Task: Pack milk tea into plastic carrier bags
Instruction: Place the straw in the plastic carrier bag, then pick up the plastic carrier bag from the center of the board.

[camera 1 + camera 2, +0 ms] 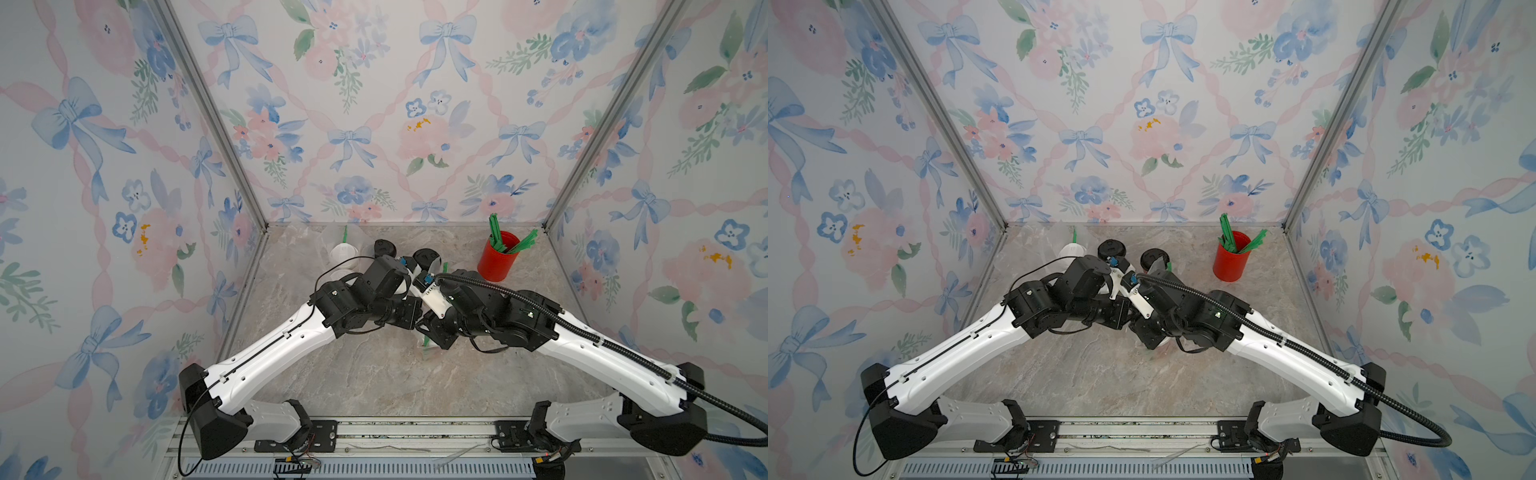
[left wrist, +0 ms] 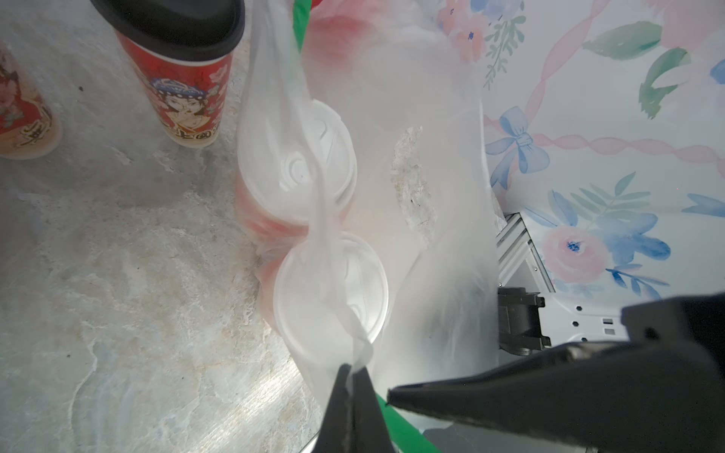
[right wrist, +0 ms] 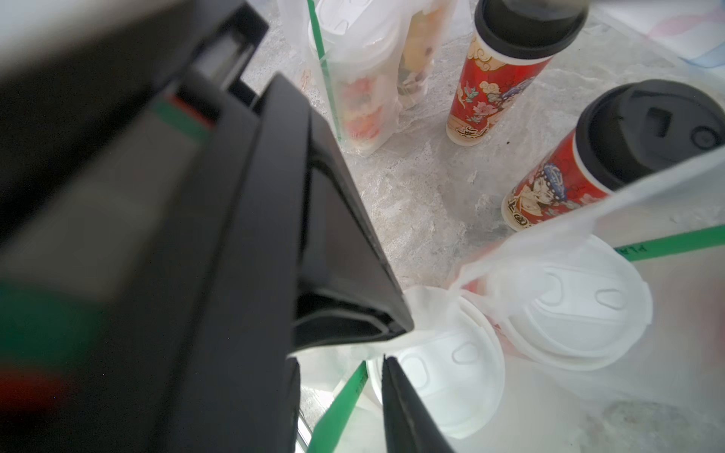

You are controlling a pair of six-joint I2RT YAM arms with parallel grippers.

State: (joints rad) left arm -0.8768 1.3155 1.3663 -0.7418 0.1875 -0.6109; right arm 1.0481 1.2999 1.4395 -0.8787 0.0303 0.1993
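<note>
Left wrist view: clear crinkly bag [image 2: 431, 117] wraps two white-lidded cups [image 2: 302, 168].

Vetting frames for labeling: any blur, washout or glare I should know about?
Right wrist: the black housing nearest the lens is heavily defocused; black-lid cups sharp. Left wrist: carrier bag washed out and milky, white lids hazy through it. Both top views: evenly lit, sharp, no glare.

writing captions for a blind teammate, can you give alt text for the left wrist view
The left claw is shut on the twisted handle of a clear plastic bag holding two white-lidded cups. Beside the bag, a red cup with a black lid stands on the marble table.
</note>
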